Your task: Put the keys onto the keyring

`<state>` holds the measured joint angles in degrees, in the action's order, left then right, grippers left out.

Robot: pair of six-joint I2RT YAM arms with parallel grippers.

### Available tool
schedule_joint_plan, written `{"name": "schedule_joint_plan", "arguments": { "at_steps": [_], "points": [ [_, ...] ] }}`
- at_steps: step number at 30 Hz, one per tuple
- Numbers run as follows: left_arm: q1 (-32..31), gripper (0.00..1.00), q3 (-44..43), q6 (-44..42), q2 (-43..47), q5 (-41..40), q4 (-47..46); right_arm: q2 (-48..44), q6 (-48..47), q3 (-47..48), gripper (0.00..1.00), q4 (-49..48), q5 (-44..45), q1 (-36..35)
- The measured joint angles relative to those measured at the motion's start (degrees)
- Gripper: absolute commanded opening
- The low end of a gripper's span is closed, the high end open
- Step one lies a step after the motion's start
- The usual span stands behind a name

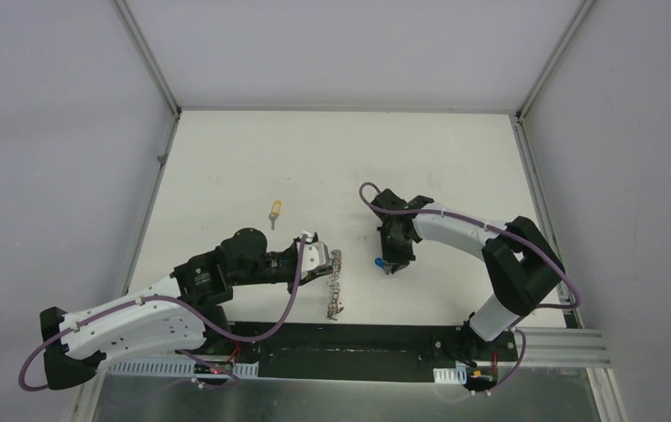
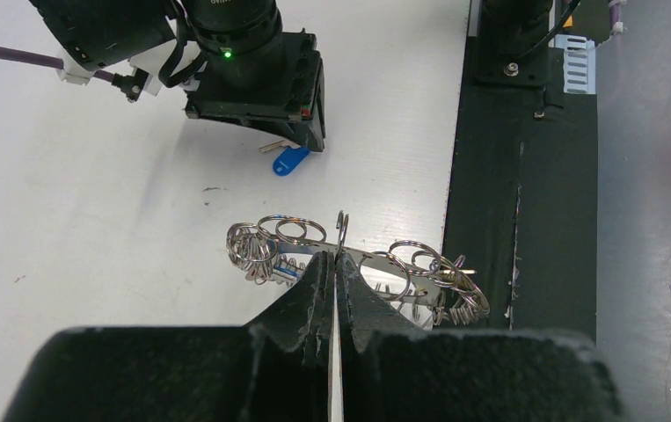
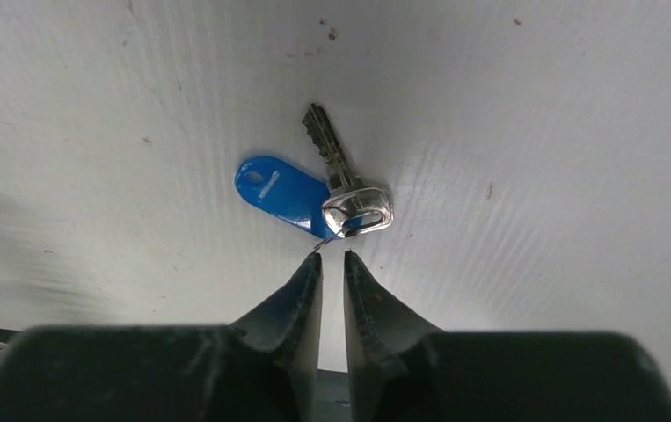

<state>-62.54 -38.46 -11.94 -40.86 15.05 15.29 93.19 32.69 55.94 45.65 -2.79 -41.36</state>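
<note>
The keyring (image 1: 336, 281), a grey loop of wiry coils, sticks out stiffly on both sides of my left gripper (image 1: 323, 262), which is shut on its rim. In the left wrist view the jaws (image 2: 336, 257) are pressed together on the keyring's flat band (image 2: 402, 264). A key with a blue head (image 3: 283, 192) and silver blade lies flat on the white table. My right gripper (image 3: 332, 257) stands just short of it, jaws a narrow gap apart with nothing between them; a thin wire loop on the key touches the left fingertip. A yellow-headed key (image 1: 275, 211) lies farther back on the left.
A black rail (image 1: 358, 338) runs along the table's near edge, close under the held keyring. White walls with metal frame posts (image 1: 151, 61) enclose the table on three sides. The right gripper body (image 2: 257, 83) shows in the left wrist view over the blue key (image 2: 291, 160).
</note>
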Motion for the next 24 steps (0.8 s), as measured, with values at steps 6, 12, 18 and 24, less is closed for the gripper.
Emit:
{"name": "schedule_joint_plan", "arguments": {
  "at_steps": [6, 12, 18, 24],
  "points": [
    [0.0, 0.00, 0.0, 0.0, -0.2, 0.0, 0.0, 0.0, -0.2, 0.1, 0.00, 1.4, 3.1, -1.0],
    [0.0, 0.00, 0.0, 0.0, -0.3, 0.0, 0.0, -1.4, -0.5, 0.1, 0.00, 2.1, 4.3, -1.3],
    [0.0, 0.00, 0.0, 0.0, -0.3, 0.0, 0.0, -4.3, -1.2, 0.2, 0.33, 2.3, 4.5, -1.3],
    [0.0, 0.00, 0.0, 0.0, -0.3, 0.0, 0.0, -3.3, -1.6, 1.6, 0.34, 2.3, 4.4, -1.7]
  ]
}}
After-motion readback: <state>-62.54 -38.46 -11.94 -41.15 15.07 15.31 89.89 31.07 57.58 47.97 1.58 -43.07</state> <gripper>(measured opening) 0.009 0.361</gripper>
